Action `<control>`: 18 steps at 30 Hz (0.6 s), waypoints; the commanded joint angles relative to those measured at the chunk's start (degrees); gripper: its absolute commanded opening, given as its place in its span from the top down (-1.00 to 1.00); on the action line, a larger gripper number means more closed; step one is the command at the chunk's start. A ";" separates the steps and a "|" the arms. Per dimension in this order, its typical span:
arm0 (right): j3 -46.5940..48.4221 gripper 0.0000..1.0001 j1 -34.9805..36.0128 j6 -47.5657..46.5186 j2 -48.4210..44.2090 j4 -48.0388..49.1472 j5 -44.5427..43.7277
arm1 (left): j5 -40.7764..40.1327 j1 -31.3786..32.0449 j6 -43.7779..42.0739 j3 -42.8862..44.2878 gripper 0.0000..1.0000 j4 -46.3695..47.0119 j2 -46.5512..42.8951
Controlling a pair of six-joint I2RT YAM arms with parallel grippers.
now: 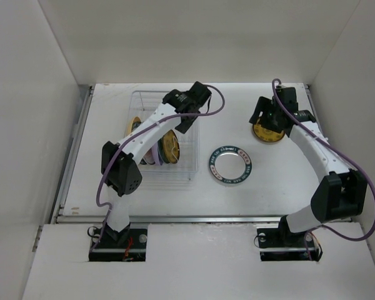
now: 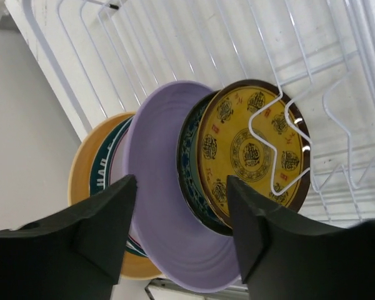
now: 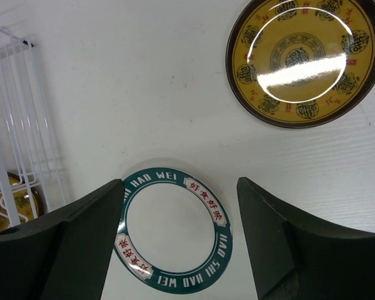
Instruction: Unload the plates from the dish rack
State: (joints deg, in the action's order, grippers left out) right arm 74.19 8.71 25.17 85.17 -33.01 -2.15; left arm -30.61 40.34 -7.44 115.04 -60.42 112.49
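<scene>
Hovering open near the yellow plate (image 2: 159, 156), which stands on edge in the dish rack (image 2: 194, 37), the left end effector (image 2: 181, 206) should close on that rim alone and lift straight out. The right end effector (image 3: 180, 187) hangs open above the desk (image 3: 144, 94).

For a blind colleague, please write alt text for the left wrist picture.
The open left gripper points at plates standing on edge in the white wire dish rack. A lilac plate shows between its black fingers; right of it stands a yellow plate with dark emblems, left of it an orange-yellow plate.
</scene>
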 commanded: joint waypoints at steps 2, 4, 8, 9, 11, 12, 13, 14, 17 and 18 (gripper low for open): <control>0.78 -0.58 0.43 -1.09 0.18 0.06 -0.66 | 0.64 -0.61 -0.47 -4.90 0.00 -0.75 -2.62; 0.25 -0.58 0.43 -1.09 0.18 0.06 -0.66 | 0.64 -1.13 0.06 -5.97 0.07 -0.75 -1.93; 0.25 -0.58 0.43 -1.61 0.70 0.58 -0.66 | 1.60 -3.33 2.69 -4.05 0.17 -5.56 1.50; 0.25 -0.58 0.43 -1.61 0.70 0.58 -0.66 | 3.52 -3.33 2.70 -2.65 0.27 -6.63 2.29; 0.25 -0.58 0.43 -1.61 0.70 0.58 -0.66 | 4.85 -3.34 2.70 -2.63 0.37 -7.34 3.61; 0.25 -0.58 0.43 -1.61 0.70 0.58 -0.66 | 6.25 -3.34 2.70 -2.63 0.41 -7.34 3.62; 0.25 -0.58 0.43 -1.61 0.70 0.58 -0.66 | 6.26 -3.34 2.70 -3.41 0.48 -7.34 3.62; 0.25 -0.58 0.43 -1.61 0.70 0.58 -1.18 | 7.22 -3.34 2.70 -3.42 0.50 -7.34 3.62; 0.25 -0.58 0.43 -2.14 0.70 0.58 -1.71 | 7.76 -3.34 3.22 -3.42 0.57 -7.34 3.62; 0.25 -0.58 0.43 -2.14 0.70 0.06 -1.71 | 7.76 -3.34 3.22 -3.42 0.57 -7.34 3.62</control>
State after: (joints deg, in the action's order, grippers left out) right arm 74.11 8.71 23.92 85.71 -33.04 -2.50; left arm -25.36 36.75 -5.28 110.50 -65.41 117.30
